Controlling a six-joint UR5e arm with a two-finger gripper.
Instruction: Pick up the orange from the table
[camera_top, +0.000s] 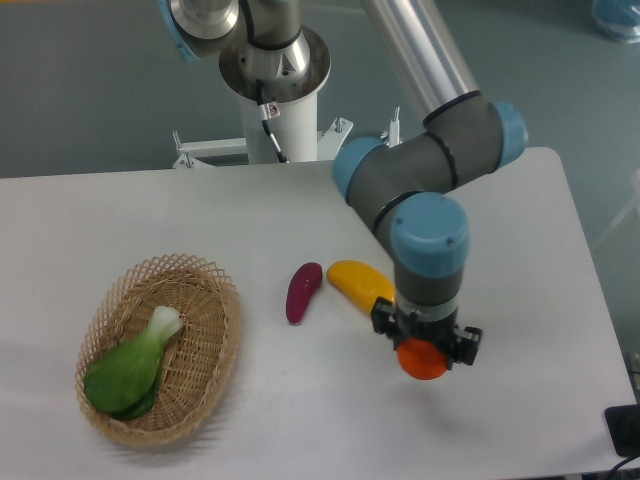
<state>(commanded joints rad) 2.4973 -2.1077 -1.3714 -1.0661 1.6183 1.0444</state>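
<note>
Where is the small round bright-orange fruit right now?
The small round bright-orange fruit sits in the two-finger gripper, toward the right of the white table, just right of the elongated yellow fruit.

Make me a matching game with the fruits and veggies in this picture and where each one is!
Things:
1. orange
2. green leafy vegetable
3. purple vegetable
4. yellow fruit

Places:
A. lying in the wicker basket
B. on the table, between the basket and the yellow fruit
C. under the gripper, held in its fingers
D. on the table, partly behind the robot arm

Pairs: 1-C, 2-A, 3-B, 4-D
</note>
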